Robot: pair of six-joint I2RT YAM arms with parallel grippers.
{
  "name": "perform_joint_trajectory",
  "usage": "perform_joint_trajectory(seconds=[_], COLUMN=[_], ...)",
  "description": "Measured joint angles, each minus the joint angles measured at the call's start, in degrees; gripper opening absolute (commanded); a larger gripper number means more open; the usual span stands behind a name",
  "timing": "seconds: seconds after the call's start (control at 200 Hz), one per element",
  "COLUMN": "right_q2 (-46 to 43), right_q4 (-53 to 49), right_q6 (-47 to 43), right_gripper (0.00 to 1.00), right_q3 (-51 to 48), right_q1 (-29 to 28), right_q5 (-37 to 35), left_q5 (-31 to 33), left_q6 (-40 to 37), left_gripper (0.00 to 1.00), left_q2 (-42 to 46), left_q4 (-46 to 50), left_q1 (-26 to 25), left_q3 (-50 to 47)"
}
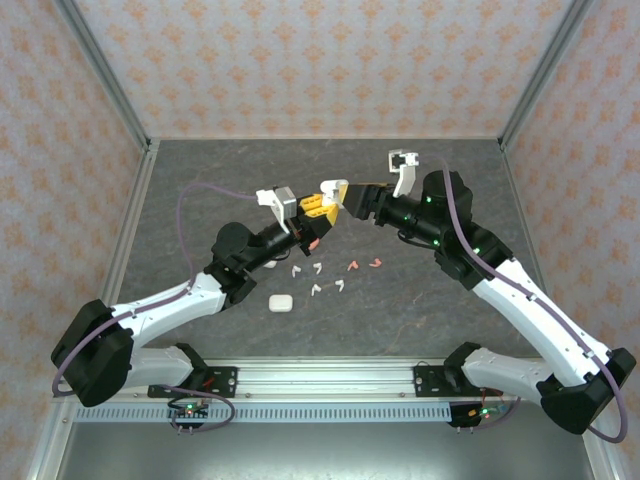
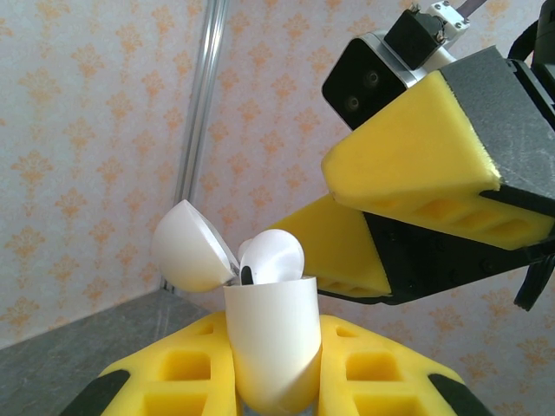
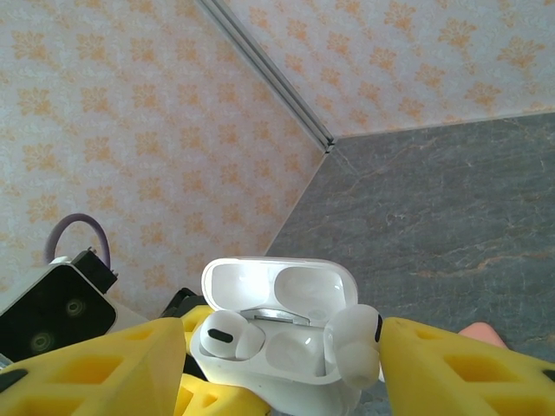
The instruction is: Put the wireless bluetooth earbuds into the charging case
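Note:
My left gripper (image 1: 312, 208) is raised above the table and shut on a white charging case (image 2: 273, 347), which stands upright with its lid (image 2: 186, 247) open. One white earbud (image 3: 221, 334) sits in the case's left slot. A second white earbud (image 3: 354, 342) stands at the right slot, resting against my right gripper's right finger (image 3: 460, 373). The right gripper (image 3: 277, 325) stands open around the case's top (image 3: 277, 295), its left finger well off the earbud. Several loose white earbuds (image 1: 318, 268) and two coral-red ones (image 1: 353, 265) lie on the table below.
A closed white case (image 1: 280, 302) lies on the dark table (image 1: 420, 300) near the left arm. A small coral-red thing (image 1: 312, 243) lies under the left gripper. Patterned walls and metal posts (image 1: 110, 75) close the table in.

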State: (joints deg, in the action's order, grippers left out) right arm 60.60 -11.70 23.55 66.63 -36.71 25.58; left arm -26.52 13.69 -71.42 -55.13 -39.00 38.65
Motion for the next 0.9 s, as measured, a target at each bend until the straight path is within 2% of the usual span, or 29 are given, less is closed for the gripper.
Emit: perform_joint_trajectory(seconds=[0.901], right_q2=[1.0], right_q4=[-2.1], right_q6=[-0.2], right_gripper=[0.60], right_q3=[1.7], right_q1=[0.0], right_q5=[2.5], left_q5=[0.0], left_q6=[0.0], left_gripper=[0.00], left_q2=[-0.1], left_q4=[0.0], left_q1=[0.0], left_q3=[0.0])
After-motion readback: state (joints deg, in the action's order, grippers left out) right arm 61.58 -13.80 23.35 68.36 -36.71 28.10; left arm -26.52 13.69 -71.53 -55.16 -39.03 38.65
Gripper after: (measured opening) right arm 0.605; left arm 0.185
